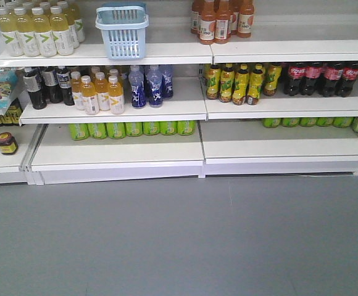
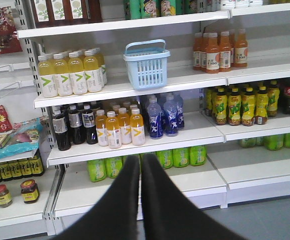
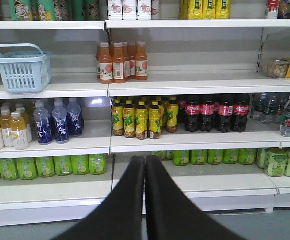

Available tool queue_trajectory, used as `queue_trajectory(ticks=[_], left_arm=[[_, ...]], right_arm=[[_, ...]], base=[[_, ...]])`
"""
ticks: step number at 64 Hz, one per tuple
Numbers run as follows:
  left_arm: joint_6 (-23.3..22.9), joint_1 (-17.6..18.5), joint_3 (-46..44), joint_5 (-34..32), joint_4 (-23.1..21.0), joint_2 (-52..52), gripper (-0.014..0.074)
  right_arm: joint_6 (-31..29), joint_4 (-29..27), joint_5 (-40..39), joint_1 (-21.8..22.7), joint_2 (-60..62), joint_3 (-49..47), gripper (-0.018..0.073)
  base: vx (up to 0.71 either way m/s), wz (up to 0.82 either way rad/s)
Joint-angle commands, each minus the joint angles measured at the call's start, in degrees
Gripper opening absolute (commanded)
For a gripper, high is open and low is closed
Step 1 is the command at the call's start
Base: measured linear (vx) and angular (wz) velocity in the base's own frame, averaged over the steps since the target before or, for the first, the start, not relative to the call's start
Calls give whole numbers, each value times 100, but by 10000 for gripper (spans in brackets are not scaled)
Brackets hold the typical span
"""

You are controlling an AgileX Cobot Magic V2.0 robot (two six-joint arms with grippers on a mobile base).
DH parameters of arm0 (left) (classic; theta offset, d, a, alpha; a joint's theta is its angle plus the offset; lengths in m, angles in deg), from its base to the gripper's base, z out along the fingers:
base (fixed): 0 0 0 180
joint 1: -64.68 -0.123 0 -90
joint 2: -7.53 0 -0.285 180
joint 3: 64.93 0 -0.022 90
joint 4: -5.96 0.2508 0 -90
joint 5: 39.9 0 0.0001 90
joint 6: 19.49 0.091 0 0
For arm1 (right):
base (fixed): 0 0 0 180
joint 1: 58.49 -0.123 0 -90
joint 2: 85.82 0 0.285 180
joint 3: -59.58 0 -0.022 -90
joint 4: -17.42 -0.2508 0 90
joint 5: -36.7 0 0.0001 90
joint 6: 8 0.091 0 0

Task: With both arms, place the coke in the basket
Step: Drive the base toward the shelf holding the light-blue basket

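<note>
Closest to the left wrist lens is my left gripper [image 2: 140,160], its two black fingers pressed together with nothing between them, low in front of the bottom shelves and well apart from any stock. Beyond it the light blue basket [image 2: 147,66] stands upright on a shelf [image 2: 185,79], handle raised, between the pale yellow bottles [image 2: 70,72] and the orange bottles [image 2: 220,50]. I see nothing red through its slots. From the right wrist, my right gripper [image 3: 145,161] looks the same: fingers closed tip to tip, empty, low before the shelving. There the basket [image 3: 22,69] sits far off to the upper left, and the dark cola bottles [image 3: 215,112] with red labels stand one shelf lower, to the right; those are what I am after. The front view shows neither arm, only grey floor [image 1: 179,246] below the shelves, the basket [image 1: 122,32] on the upper board and the cola bottles [image 1: 322,77] at right. I can see the coke, a dark bottle with a red label, on the shelf at right. I judge nothing is done yet: reaching the coke bottle, gripping it, handling the basket with the other arm and setting the bottle inside are all left.
</note>
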Motion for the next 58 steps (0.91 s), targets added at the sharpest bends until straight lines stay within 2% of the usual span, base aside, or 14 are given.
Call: queue_trajectory(ticks=[1,58], left_arm=[[-14,-5,-192,-392,-19,119,-6],[-14,-5,-192,-392,-19,119,-6]], right_arm=[[-78,3,-404,26,75,44,-10],[-78,3,-404,26,75,44,-10]], base=[[0,0],[0,0]])
